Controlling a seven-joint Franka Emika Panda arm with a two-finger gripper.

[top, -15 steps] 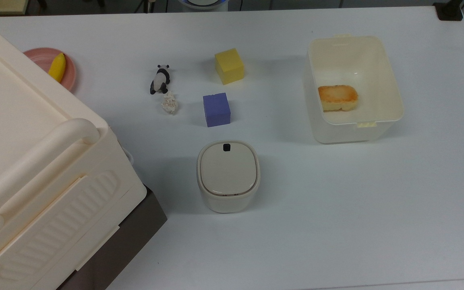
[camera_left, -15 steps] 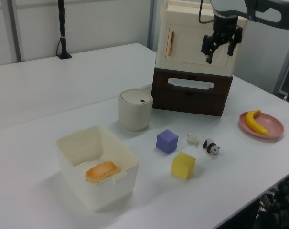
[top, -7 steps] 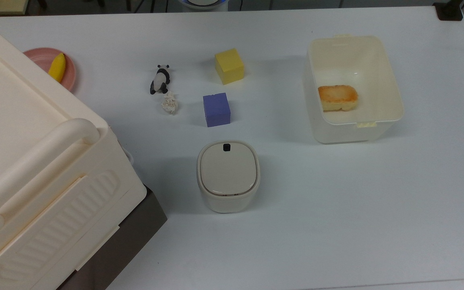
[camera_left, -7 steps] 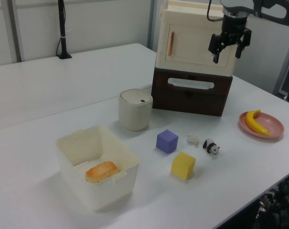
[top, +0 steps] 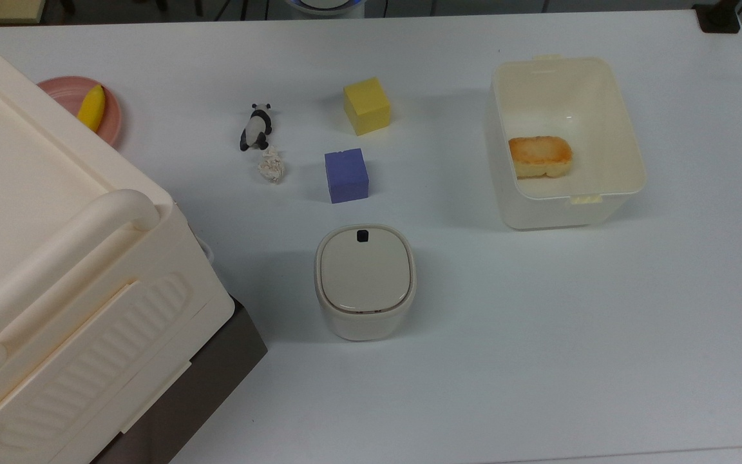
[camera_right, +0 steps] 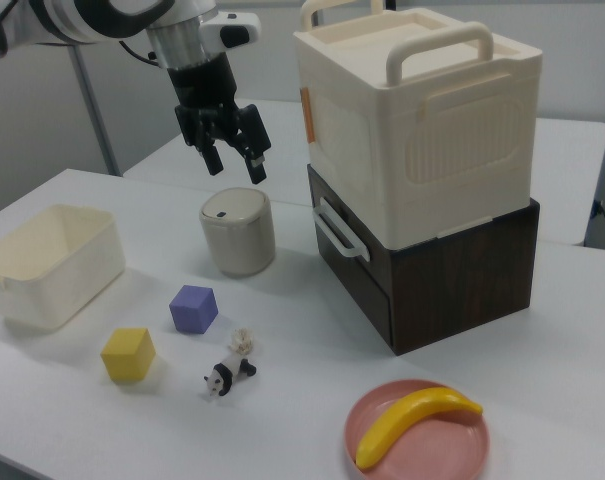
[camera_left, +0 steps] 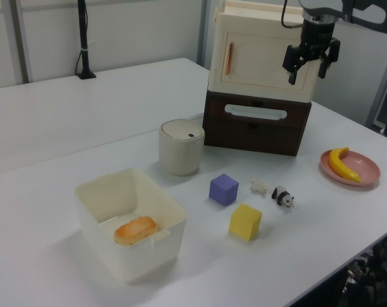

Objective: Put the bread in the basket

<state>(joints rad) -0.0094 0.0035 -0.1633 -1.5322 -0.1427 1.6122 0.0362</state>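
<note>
top view: the bread (top: 540, 156) lies inside the basket (top: 628, 174), against the top view's left wall. little seems left to go wrong.

left view: the gripper (camera_left: 310, 59) hangs high, well apart from the basket; a careless descent could bump the toy panda.

right view: its fingers (camera_right: 259, 155) are spread, holding nothing.

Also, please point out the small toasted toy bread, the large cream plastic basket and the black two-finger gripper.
Small toasted toy bread (top: 540, 154), top view, on its orange-brown crust.
Large cream plastic basket (top: 628, 135), top view, on its right rim.
Black two-finger gripper (camera_left: 308, 69), left view, midway between its fingertips.
</note>
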